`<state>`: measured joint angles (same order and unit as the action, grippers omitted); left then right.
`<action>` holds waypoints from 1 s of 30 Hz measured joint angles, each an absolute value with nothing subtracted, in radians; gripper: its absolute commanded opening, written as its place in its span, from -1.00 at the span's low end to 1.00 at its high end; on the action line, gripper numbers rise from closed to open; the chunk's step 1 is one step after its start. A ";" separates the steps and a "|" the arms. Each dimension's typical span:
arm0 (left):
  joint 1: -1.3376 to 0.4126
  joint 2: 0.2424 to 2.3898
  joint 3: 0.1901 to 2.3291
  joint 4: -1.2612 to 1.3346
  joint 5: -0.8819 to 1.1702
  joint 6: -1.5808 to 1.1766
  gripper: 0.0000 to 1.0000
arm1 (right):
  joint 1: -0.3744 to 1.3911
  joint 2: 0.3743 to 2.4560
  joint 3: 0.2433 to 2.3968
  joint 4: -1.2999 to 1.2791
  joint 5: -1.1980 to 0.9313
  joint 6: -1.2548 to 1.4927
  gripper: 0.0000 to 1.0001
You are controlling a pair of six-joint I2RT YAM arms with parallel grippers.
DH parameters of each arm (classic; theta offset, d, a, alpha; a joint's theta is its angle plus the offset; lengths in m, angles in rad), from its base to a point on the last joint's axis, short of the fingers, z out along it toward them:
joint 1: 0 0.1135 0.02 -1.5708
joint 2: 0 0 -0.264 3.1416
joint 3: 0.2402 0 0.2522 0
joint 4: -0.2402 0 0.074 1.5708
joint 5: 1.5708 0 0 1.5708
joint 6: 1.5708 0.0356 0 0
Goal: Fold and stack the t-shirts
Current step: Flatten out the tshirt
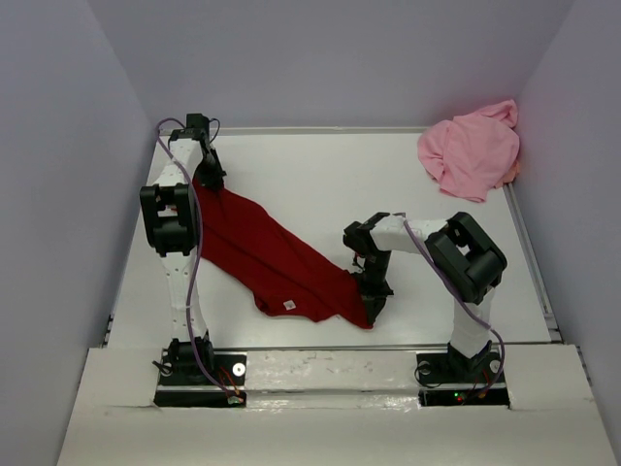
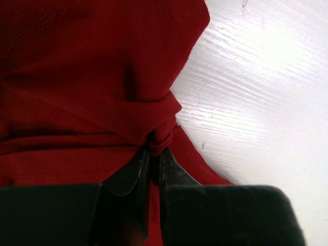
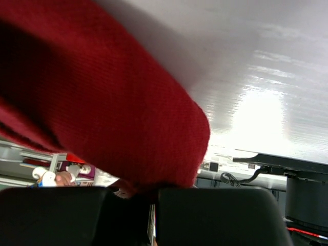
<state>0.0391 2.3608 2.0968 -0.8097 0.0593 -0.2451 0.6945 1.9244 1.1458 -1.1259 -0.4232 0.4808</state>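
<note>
The left end effector (image 2: 154, 152) pinches a bunched fold of the red shirt (image 1: 267, 252), the right end effector (image 1: 374, 303) clamps its opposite corner; the shirt's length runs between them, the pink shirt (image 1: 471, 150) crumpled well beyond the right one
</note>
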 measured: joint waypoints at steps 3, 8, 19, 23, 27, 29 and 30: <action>0.038 2.356 2.096 -0.799 0.051 -0.257 -0.78 | 0.694 1.925 1.147 -1.126 -0.423 0.476 -1.00; 0.040 2.313 2.096 -0.795 0.017 -0.288 -0.87 | 0.694 1.925 1.148 -1.125 -0.417 0.475 -1.00; 0.087 1.911 1.866 -0.501 0.204 -0.465 -0.89 | 0.640 1.925 1.146 -1.092 -0.414 0.480 -1.00; 0.089 1.797 1.772 -0.408 0.219 -0.532 -0.89 | 0.555 1.913 1.147 -1.073 -0.410 0.500 -1.00; 0.094 1.711 1.692 -0.382 0.202 -0.571 -0.89 | 0.403 1.874 1.167 -1.068 -0.386 0.514 -1.00; 0.104 1.700 1.688 -0.377 0.201 -0.582 -0.89 | 0.337 1.860 1.200 -1.069 -0.365 0.514 -1.00; 0.113 1.696 1.685 -0.369 0.202 -0.588 -0.89 | 0.316 1.858 1.217 -1.069 -0.359 0.514 -1.00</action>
